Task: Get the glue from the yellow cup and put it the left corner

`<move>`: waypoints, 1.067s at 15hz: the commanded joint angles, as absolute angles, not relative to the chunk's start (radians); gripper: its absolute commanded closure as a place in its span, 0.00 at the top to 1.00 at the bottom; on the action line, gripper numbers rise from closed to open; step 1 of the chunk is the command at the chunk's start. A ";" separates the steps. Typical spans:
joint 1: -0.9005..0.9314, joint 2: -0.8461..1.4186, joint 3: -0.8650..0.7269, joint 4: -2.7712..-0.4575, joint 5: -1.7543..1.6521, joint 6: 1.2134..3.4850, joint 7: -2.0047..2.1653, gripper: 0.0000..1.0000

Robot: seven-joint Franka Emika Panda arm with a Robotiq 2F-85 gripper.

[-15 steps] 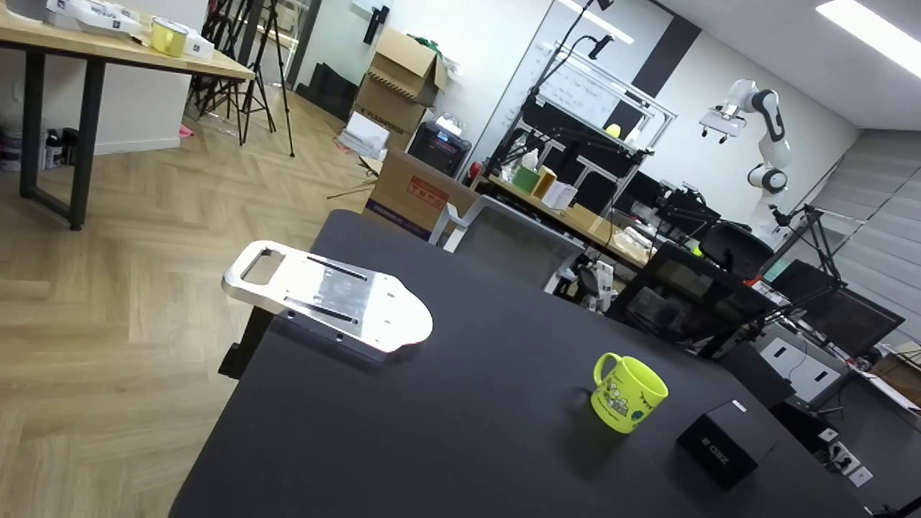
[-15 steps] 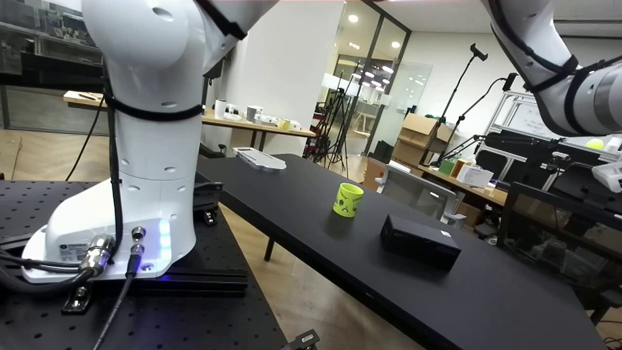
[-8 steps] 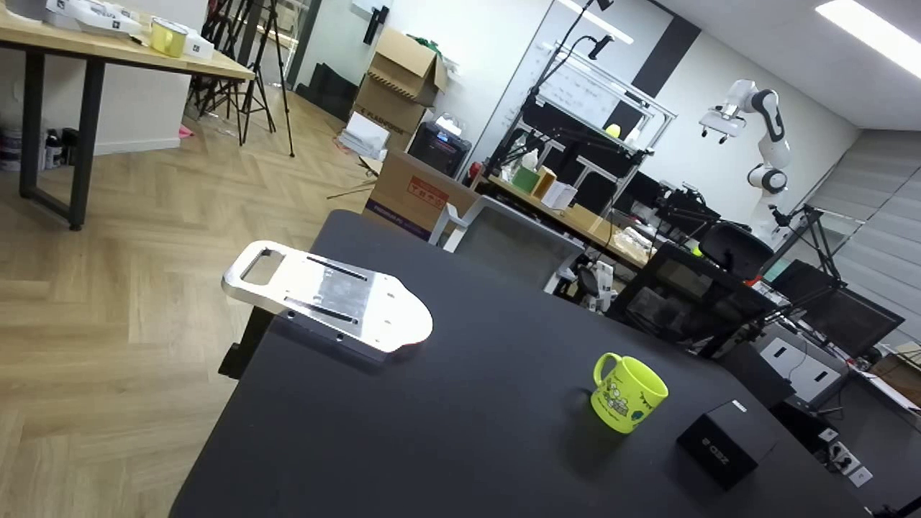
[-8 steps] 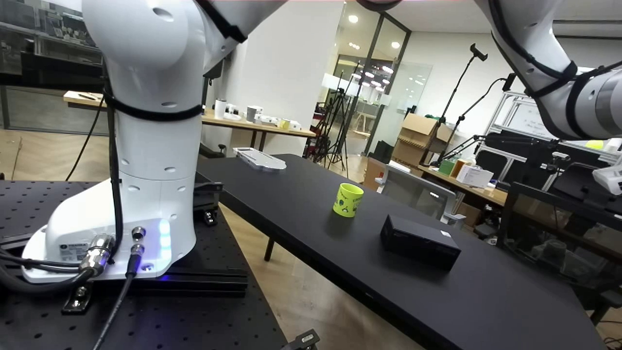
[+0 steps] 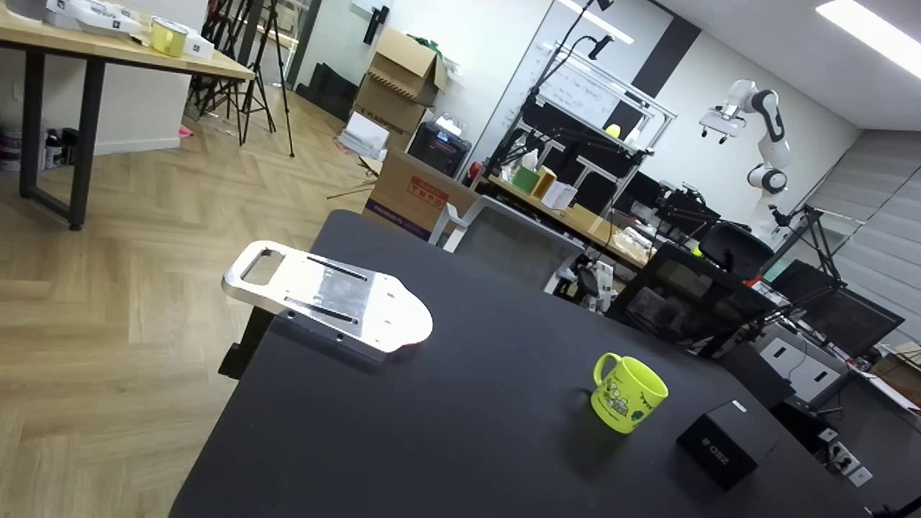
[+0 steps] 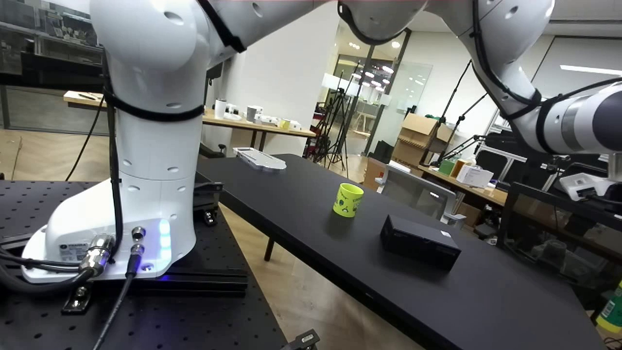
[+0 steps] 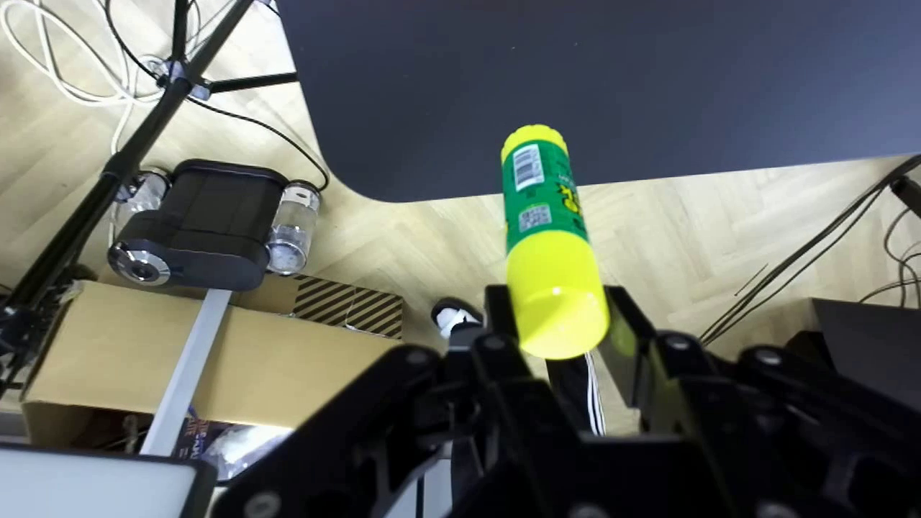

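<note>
Wrist view: glue (image 7: 550, 241) between jaws.

Arm (image 6: 379, 17): glossy white, rounded housings (image 6: 146, 36); black straps (image 6: 160, 115) over a black cable (image 6: 117, 204); one grey ring (image 6: 569, 124); base (image 6: 109, 209): white, silver connectors (image 6: 100, 253), label (image 6: 73, 251), pale-blue lit strip (image 6: 165, 240); gripper (image 7: 561, 309): black, angular, screw heads (image 7: 768, 357) exposed.

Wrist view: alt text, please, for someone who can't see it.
A black gripper holds a green-and-yellow cylindrical glue stick against a backdrop of dark tabletop, pale wood floor and, at lower left, a brown cardboard box.
</note>
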State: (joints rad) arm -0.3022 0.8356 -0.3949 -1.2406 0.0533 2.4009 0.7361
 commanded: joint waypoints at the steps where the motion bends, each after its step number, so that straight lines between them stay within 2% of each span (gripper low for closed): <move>1: -0.310 0.974 -0.411 -1.076 0.020 2.359 0.803 0.09; 9: -0.397 1.134 -0.384 -0.866 0.052 2.198 0.766 0.09; 16: -0.448 1.187 -0.329 -0.771 0.055 2.194 0.769 0.09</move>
State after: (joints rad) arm -0.4148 1.1365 -0.3538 -0.8826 0.0440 2.2367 0.7596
